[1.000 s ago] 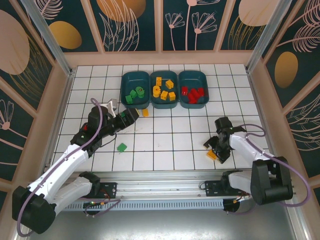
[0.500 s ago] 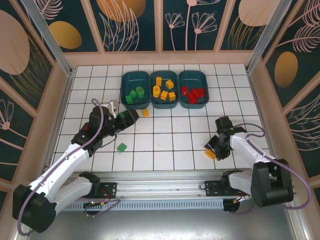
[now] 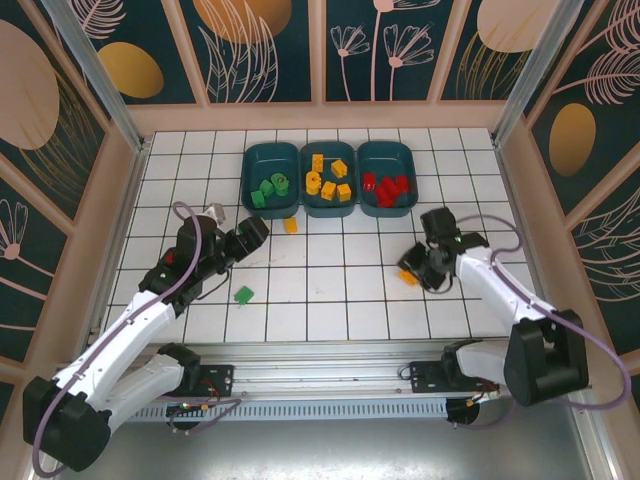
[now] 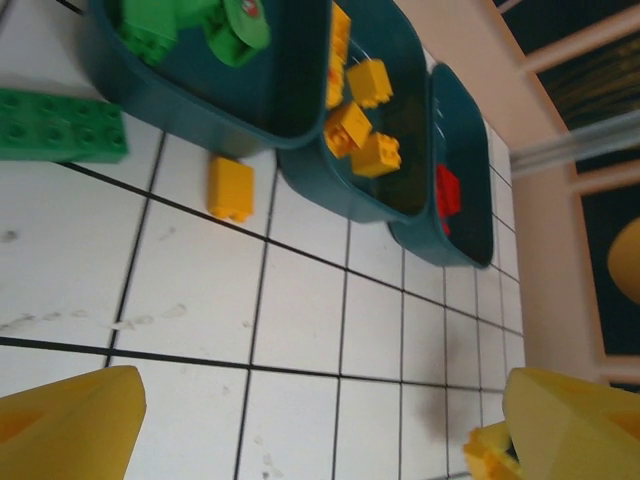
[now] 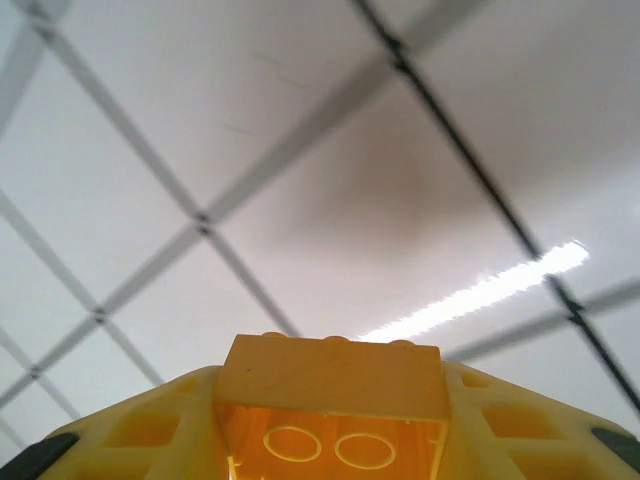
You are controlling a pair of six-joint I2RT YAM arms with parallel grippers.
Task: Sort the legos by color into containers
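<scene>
The right end effector (image 3: pixel 413 271) pinches a yellow-orange brick (image 5: pixel 335 392) between its fingers, above the white tiled tabletop (image 3: pixel 330 290). It is well short of the far row of teal containers: the green-filled container (image 3: pixel 272 147), the yellow-filled container (image 3: pixel 330 146) and the red-filled container (image 3: pixel 387 145). The left end effector (image 4: pixel 320 425) is spread wide and holds nothing. It faces a loose yellow brick (image 4: pixel 230 188) lying just in front of the green-filled and yellow-filled containers. A flat green piece (image 3: pixel 244 294) lies nearer the arms.

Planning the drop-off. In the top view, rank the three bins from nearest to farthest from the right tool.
From the right tool, shut on a yellow brick:
1. Red-lego bin, rightmost.
2. Yellow-lego bin, middle.
3. Green-lego bin, leftmost.
</scene>
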